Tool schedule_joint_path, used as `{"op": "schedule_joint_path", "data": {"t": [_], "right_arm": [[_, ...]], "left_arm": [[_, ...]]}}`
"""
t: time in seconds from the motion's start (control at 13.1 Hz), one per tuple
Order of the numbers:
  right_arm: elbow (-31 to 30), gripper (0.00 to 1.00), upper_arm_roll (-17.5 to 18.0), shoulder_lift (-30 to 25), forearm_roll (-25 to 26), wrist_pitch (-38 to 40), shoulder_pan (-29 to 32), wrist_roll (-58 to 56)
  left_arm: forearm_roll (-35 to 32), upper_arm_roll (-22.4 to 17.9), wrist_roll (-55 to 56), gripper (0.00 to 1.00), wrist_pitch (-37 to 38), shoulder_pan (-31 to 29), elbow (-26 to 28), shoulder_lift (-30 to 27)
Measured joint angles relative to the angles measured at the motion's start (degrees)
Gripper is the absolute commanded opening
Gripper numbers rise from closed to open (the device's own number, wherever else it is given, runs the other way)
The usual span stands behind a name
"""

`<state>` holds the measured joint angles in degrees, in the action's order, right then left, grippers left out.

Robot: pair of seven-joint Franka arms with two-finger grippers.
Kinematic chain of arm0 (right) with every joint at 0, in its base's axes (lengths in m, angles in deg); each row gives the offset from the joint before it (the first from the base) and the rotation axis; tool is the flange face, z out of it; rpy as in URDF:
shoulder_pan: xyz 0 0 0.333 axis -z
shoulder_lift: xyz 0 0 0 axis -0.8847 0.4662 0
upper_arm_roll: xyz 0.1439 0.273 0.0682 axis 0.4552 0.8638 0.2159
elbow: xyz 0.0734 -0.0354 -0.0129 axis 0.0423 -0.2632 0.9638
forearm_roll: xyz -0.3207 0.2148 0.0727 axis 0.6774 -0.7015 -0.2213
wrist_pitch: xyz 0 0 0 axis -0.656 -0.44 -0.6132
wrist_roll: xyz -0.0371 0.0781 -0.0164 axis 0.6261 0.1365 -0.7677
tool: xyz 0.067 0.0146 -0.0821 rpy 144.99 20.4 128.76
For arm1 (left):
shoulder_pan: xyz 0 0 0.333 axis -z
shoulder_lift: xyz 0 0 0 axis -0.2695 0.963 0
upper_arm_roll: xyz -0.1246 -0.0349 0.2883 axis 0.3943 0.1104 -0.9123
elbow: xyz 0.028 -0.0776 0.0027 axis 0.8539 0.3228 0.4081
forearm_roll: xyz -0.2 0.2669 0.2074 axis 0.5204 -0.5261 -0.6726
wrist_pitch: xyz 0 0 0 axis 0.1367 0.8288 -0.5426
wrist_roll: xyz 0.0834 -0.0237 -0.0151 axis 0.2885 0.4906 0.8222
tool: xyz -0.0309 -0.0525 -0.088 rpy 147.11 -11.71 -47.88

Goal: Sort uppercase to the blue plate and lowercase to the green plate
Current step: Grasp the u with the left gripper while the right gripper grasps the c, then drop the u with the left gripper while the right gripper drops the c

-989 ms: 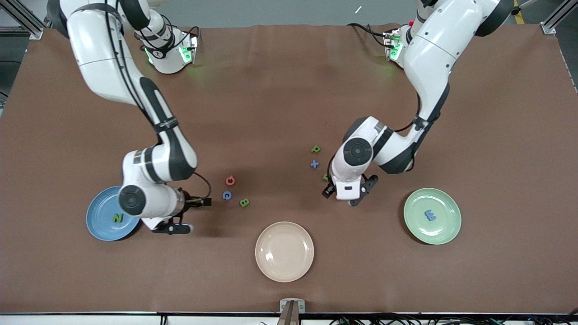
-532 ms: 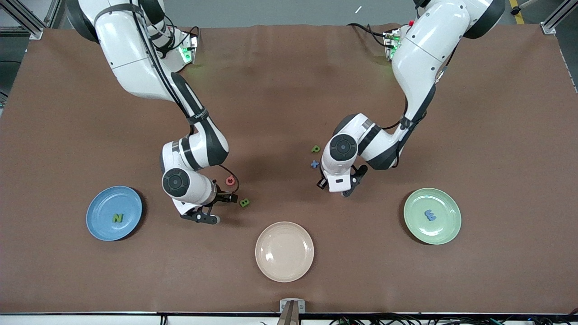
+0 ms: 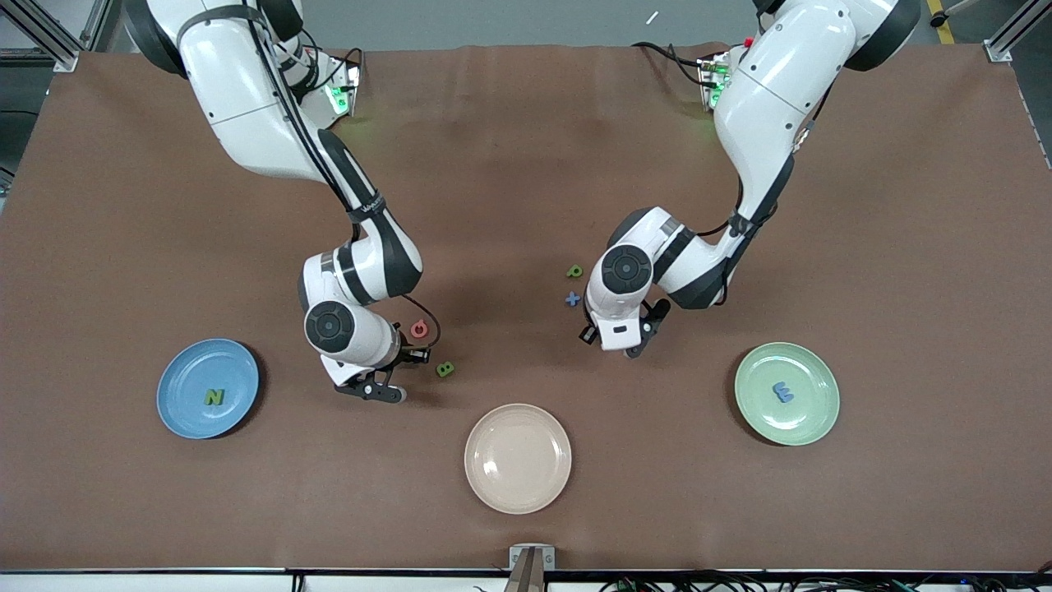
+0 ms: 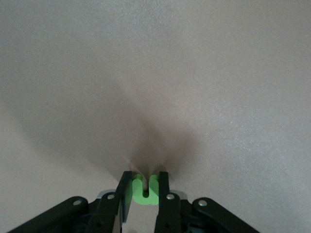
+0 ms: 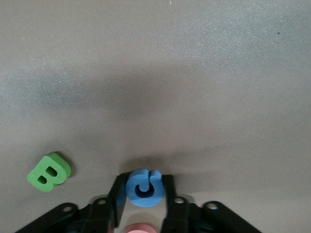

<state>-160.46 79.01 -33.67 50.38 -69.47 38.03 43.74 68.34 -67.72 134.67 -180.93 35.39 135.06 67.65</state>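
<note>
My right gripper (image 5: 143,182) is shut on the blue C-like uppercase letter (image 5: 143,188), low at the table. Close beside it lie the green B (image 3: 445,369) and the pinkish-red round letter (image 3: 419,330). The blue plate (image 3: 185,374) holds a green N (image 3: 214,397) and lies toward the right arm's end. My left gripper (image 4: 145,179) is shut on the green lowercase n (image 4: 146,191), its fingers pressed on both sides. The green p (image 3: 574,270) and blue x (image 3: 573,299) lie next to that hand. The green plate (image 3: 814,415) holds a blue m-like letter (image 3: 782,392).
A cream plate (image 3: 518,485) sits between the two coloured plates, nearest the front camera. Brown table cloth (image 3: 526,164) spreads bare between the arms' bases.
My right arm swung from over the blue plate to the blue letter and its jaws shut on it. The left hand shifted slightly and shut on the green n.
</note>
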Motion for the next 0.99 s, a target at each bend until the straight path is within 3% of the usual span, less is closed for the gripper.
{"op": "schedule_joint_path", "data": {"t": [0.15,0.46,0.68,0.99], "right_arm": [[0.0,0.00,0.0,0.0,0.0,0.0,-0.1,0.0],[2.1,0.00,-1.8,-0.1,0.3,0.6,1.4,-2.1],[5.5,0.01,-3.1,-0.4,0.6,4.6,8.6,-17.8],[6.0,0.02,-7.5,-0.8,0.9,5.8,16.5,-43.0]], "left_arm": [[0.0,0.0,0.0,0.02,-0.2,0.0,0.1,0.0],[-0.9,-0.2,-2.0,0.01,-1.6,-0.8,-0.5,-0.4],[-2.5,-0.7,-9.7,0.01,-1.6,-4.7,-1.1,-3.1],[-3.9,-0.9,-27.2,0.02,-1.5,-14.9,-1.1,-4.4]]}}
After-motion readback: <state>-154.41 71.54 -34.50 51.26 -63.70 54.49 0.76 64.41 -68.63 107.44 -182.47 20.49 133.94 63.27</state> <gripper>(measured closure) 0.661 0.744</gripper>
